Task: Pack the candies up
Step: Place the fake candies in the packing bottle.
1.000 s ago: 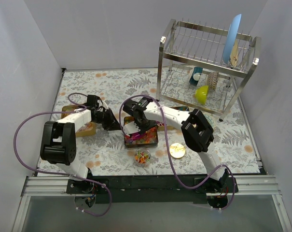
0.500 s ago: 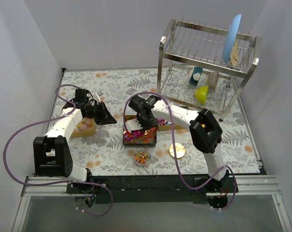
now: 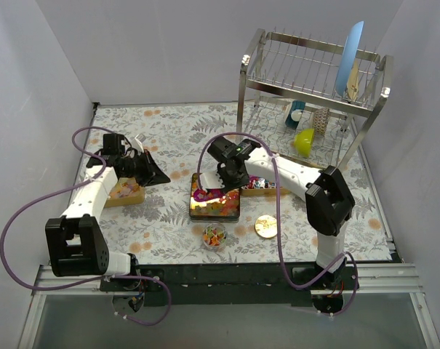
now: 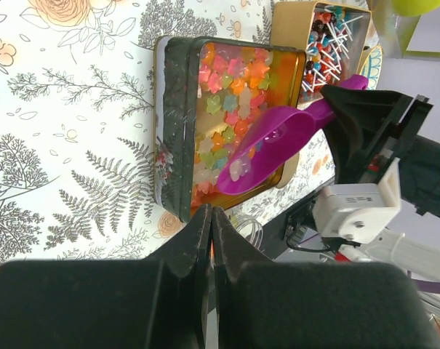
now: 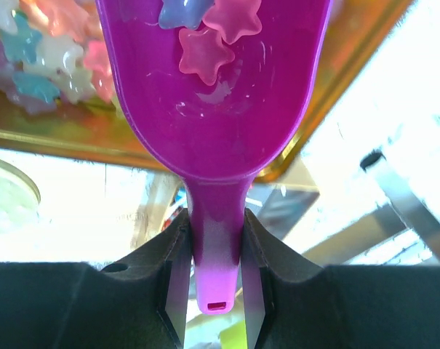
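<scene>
over the candy tin point(image 4: 169, 131), got the purple scoop point(image 5: 212, 109) clamped in the right gripper point(image 5: 216, 240), few star candies point(image 5: 205, 54) inside; left gripper point(image 4: 211, 225) pressed together.

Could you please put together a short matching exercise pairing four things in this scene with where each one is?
1. scoop
2. gold lid
3. yellow bowl
4. blue plate

A. upright on the top shelf of the rack
B. flat on the table
C. in the right gripper, over the tin of candies
D. on the rack's lower shelf

Pairs: 1-C, 2-B, 3-D, 4-A
</scene>
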Tool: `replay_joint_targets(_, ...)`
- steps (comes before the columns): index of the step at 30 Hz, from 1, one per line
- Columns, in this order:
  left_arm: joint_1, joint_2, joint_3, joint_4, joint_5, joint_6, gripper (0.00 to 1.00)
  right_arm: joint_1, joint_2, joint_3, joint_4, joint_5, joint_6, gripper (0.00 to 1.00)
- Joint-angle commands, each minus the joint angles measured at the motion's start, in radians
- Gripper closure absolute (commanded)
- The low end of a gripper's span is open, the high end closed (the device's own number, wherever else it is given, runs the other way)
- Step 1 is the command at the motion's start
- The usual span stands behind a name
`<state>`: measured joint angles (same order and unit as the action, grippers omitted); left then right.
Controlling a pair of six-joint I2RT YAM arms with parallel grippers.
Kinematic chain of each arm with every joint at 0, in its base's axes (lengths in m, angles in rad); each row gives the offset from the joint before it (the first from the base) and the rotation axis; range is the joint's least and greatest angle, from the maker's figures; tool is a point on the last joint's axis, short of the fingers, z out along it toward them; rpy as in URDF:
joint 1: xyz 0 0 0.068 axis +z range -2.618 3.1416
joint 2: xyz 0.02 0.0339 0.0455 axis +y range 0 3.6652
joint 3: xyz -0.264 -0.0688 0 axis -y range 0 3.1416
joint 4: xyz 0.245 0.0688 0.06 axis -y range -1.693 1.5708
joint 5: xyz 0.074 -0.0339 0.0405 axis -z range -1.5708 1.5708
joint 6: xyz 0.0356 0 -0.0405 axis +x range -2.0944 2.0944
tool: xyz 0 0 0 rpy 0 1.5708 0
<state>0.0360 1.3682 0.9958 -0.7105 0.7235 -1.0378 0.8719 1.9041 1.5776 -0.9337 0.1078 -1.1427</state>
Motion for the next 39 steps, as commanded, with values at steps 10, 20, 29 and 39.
replay_joint_targets(10, 0.019, -0.07, -0.017, 0.052, 0.025, 0.002, 1.0, 0.07, -0.186, -0.036, -0.131, 0.118, -0.025, 0.99)
replay_joint_targets(20, 0.036, -0.077, -0.039, 0.115, 0.031, -0.019, 1.0, 0.225, -0.275, -0.123, -0.238, 0.312, -0.065, 0.99)
replay_joint_targets(29, 0.048, -0.081, -0.045, 0.154, 0.04, -0.033, 1.0, 0.325, -0.209, -0.09, -0.361, 0.472, -0.015, 0.99)
replay_joint_targets(39, 0.054, -0.087, -0.056, 0.18, 0.053, -0.048, 1.0, 0.389, -0.175, -0.071, -0.372, 0.599, -0.045, 0.99)
